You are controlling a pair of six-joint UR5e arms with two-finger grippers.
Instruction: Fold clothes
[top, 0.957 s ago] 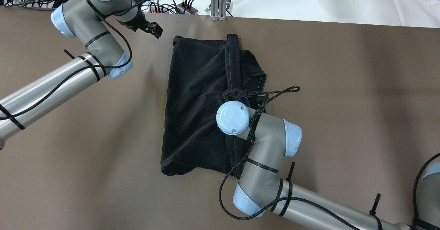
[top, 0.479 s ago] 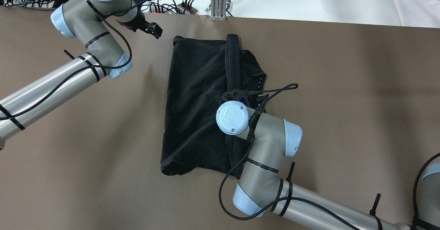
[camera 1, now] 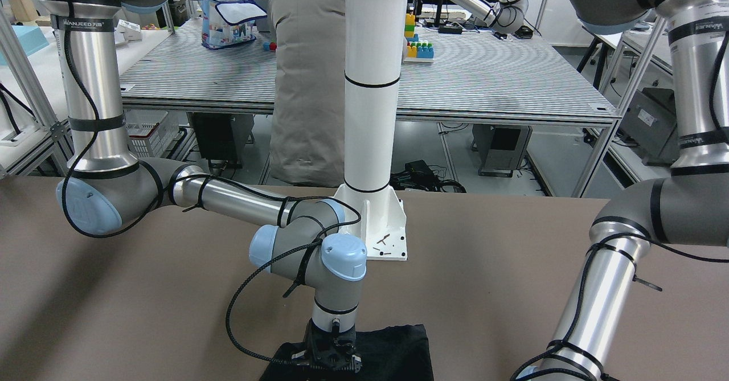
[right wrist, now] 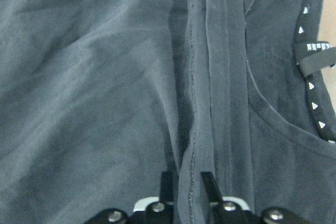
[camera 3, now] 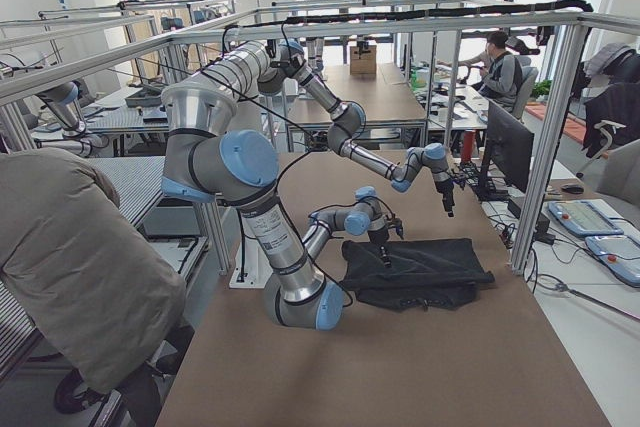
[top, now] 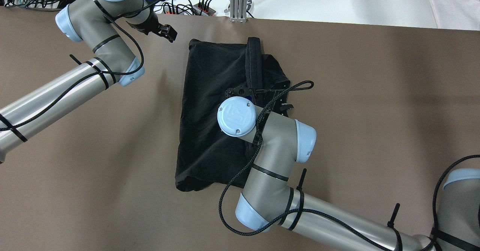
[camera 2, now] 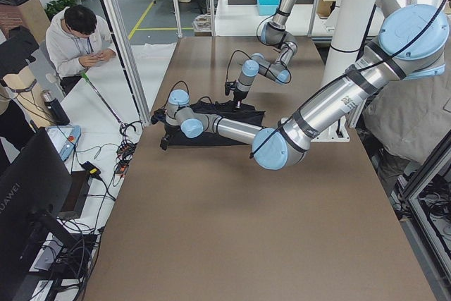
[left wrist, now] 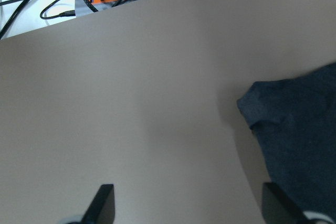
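Clothes [top: 208, 104], one black piece, lie part-folded in the middle of the table [top: 375, 93], with a hem [right wrist: 215, 77] running along the top layer. The right gripper [right wrist: 187, 182] is closing on that hem, and the left gripper [left wrist: 188, 203] hangs spread wide over bare table beside a far corner. The fabric looks light and limp, so the doubled hem seems the firmest hold

Overhead, my right arm [top: 268, 146] covers its own fingers [right wrist: 208, 182] and part of the cloth [top: 210, 93]; the front camera's bottom edge crops the cloth.
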